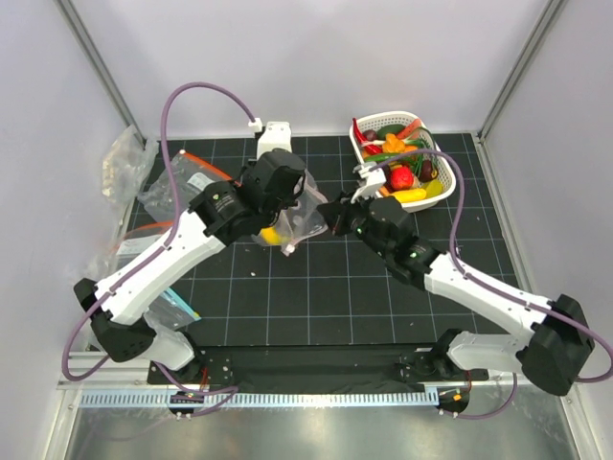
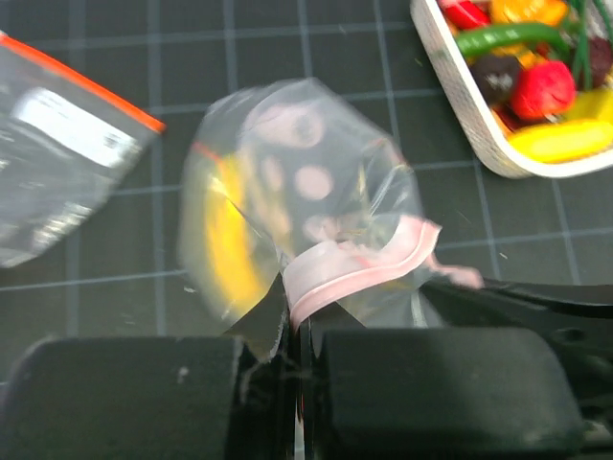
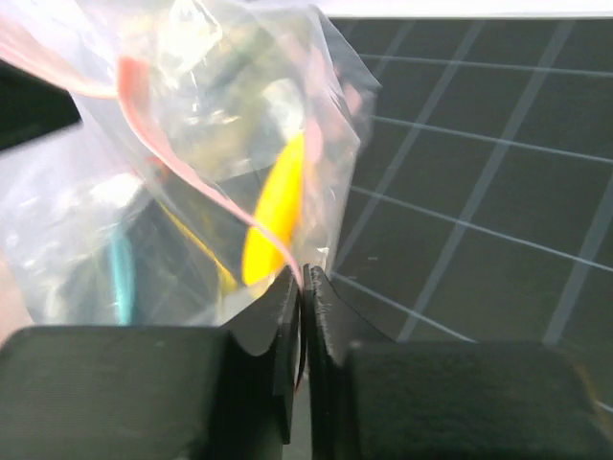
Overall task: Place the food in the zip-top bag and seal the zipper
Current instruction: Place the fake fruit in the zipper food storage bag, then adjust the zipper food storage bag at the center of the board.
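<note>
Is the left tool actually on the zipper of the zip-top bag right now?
Touching. The left wrist view shows the pink zipper running straight into the left tool, pinched between its closed jaws.

Clear, shiny plastic zip-top bag (image 2: 316, 182); glossy food (image 2: 541, 88)

The clear zip-top bag (image 2: 316, 182) has pale pink dots and a pink zipper (image 2: 369, 261). Its banana (image 2: 230, 249) is yellow. The basket (image 2: 460, 101) is white.

Black gridded mat (image 1: 316, 287), pale walls (image 1: 316, 57) — grey metal corner posts (image 1: 99, 62), even light
</note>
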`<action>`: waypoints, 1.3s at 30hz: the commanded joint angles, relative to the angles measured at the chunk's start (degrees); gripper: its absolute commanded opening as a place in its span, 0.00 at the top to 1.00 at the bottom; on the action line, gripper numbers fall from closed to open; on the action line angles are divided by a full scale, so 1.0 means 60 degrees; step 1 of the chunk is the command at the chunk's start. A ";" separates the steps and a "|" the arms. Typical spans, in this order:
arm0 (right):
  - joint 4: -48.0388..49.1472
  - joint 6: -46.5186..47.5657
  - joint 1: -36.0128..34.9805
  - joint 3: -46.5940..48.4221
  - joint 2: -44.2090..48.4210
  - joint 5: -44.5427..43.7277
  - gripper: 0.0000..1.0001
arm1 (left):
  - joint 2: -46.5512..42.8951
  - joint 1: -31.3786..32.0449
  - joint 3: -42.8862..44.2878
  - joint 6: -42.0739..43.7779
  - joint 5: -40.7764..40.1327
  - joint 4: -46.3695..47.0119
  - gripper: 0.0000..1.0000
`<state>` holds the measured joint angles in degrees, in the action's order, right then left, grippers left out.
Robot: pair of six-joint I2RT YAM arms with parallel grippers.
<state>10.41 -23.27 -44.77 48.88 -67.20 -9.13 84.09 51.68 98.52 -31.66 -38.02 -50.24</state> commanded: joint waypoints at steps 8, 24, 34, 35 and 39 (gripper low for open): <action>0.1456 -0.1321 0.1088 0.0057 -0.1485 0.2516 0.25 | 0.1232 0.0293 0.0236 0.0721 -0.2203 -0.0519 1.00; 0.1031 -0.1177 0.2643 -0.1554 0.1384 -0.0732 0.11 | 0.2318 -0.0908 -0.0950 0.0619 0.0696 0.1032 1.00; -0.0724 -0.1088 0.4326 -0.0080 0.0099 -0.2053 0.13 | 0.1322 -0.0982 -0.1843 0.0472 0.2116 0.2015 1.00; -0.0812 -0.1045 0.4603 0.0084 -0.0179 -0.2126 0.12 | 0.1118 -0.0967 -0.1961 0.0457 0.2248 0.2117 0.99; -0.0843 -0.0445 0.5000 0.0831 -0.1527 -0.2462 0.11 | 0.0809 -0.0982 -0.2430 0.0384 0.2849 0.2776 1.00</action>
<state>6.00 -28.99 -15.92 49.58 -73.47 -20.56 91.74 45.89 85.27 -28.40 -24.82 -39.40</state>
